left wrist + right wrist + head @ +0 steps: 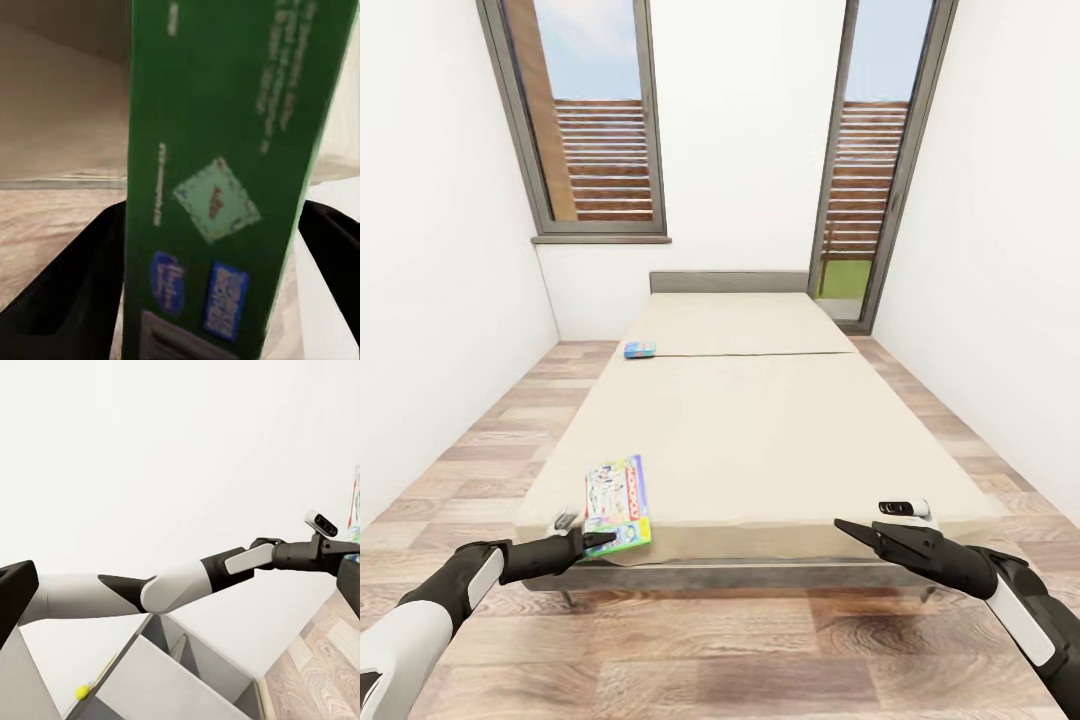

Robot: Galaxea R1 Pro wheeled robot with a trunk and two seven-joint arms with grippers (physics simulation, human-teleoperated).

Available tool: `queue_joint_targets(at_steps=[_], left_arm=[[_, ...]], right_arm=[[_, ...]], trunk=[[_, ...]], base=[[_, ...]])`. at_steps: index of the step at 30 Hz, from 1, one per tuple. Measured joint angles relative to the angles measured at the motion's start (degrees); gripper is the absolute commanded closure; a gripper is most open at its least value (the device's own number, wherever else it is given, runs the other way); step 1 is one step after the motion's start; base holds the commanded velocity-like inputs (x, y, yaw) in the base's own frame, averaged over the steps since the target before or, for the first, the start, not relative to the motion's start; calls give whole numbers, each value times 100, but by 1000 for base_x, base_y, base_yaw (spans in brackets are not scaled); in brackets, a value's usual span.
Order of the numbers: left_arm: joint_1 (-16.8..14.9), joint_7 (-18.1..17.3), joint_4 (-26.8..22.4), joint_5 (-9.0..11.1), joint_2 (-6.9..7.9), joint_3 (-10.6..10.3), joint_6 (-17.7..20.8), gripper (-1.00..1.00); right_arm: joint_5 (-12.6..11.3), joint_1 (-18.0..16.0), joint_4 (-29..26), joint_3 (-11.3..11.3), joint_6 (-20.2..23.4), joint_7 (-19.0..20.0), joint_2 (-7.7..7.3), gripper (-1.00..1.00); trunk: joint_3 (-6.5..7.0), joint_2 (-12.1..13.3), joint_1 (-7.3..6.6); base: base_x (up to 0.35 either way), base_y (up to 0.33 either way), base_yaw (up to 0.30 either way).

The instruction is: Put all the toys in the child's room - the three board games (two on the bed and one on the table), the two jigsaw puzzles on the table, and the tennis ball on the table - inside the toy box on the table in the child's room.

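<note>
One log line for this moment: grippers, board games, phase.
left gripper: gripping board game at bed edge | right gripper: empty | second board game: on bed | phase: pickup

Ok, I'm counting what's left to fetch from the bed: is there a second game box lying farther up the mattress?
Yes, the head view shows a small light blue game box lying flat near the left edge of the bed, far beyond the left gripper.

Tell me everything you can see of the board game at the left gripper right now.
The board game is a thin flat rectangular box, its multicoloured cartoon-printed face turned toward me, held upright in the left gripper in front of the near left corner of the beige bed. In the left wrist view its green printed side stands between the dark fingers. The left gripper is at its near edge; the box is clamped between the fingers.
</note>
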Motion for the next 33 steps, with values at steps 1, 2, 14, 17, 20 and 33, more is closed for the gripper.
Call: queue_joint_targets(at_steps=[1,2,14,17,20,33], left_arm=[[0,1,0,3,0,1,3,100],[0,1,0,6,0,2,6,100],[0,-14,-40,-9,7,14,30,100],[-24,-574,-56,19,36,-36,53,100],[-55,-944,-76,-33,66,-35,116,100],[-88,-2216,-100,-76,675,-65,517,100]], right_arm=[[0,0,0,0,0,0,1,-100],[0,0,0,1,-1,0,2,-100],[0,0,0,-3,-1,0,-2,-100],[12,1,479,-333,5,-825,0,-100],[13,-1,595,-561,6,-1110,-1,-100],[-1,-2,770,-768,-155,-1295,-9,-100]], trunk=[[0,0,0],[0,0,0],[215,480,-263],[268,601,-328],[323,720,-395],[556,1242,-679]], base=[[0,0,0],[0,0,0],[0,0,0],[0,0,0],[0,0,0],[-24,0,0]])
